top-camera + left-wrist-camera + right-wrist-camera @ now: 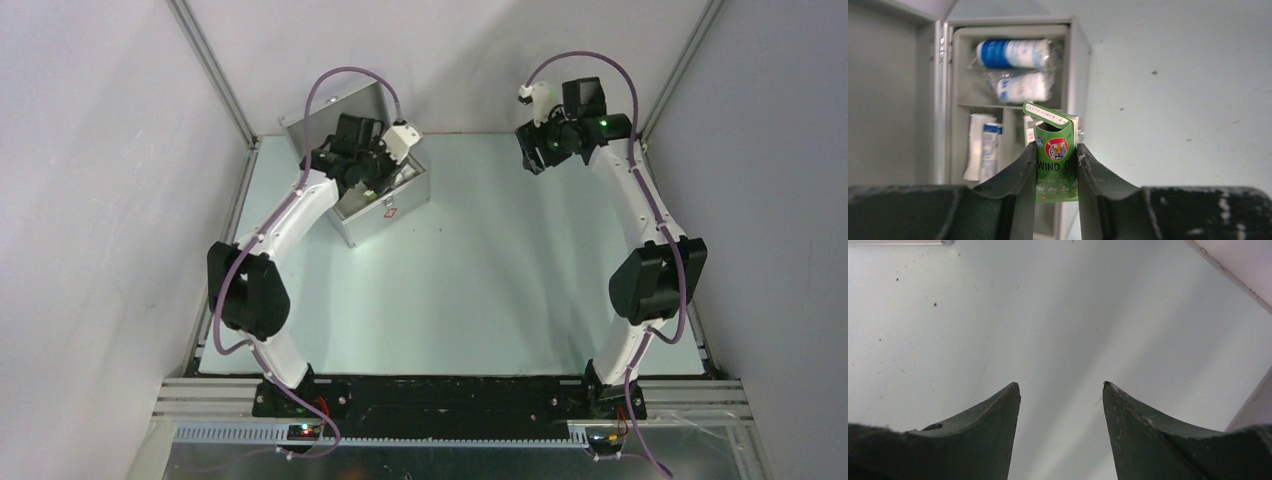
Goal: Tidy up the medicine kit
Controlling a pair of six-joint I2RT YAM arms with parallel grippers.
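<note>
The pale green surface [480, 280] is wide and bare through the middle, and all the action is at its far left corner. There sits the medicine kit [385, 215], the silver case, lid thrown back against the wall and its insides open to the top camera.

The left arm reaches right over it, and the left gripper [372, 180] hangs above the open case. On the wrist view it is closed narrow on a small green box [1057, 165] with a tiger badge, pinched by its sides, top flap sprung open. Behind the box are the kit's compartments [945, 100]: blue-and-white rolls [1013, 53] in the far one, white packs [982, 145] in the near left one, all rather blurred.

Over on the far right, the right gripper [1062, 385] is part open and holds nothing, with only bare surface under it.

This looks like the packing step, one item going in. The next move calls for lining the box up over a free slot, probably the near right one, lowering it clear of the divider and the case wall, then letting go. That loose flap could snag on the way down.
</note>
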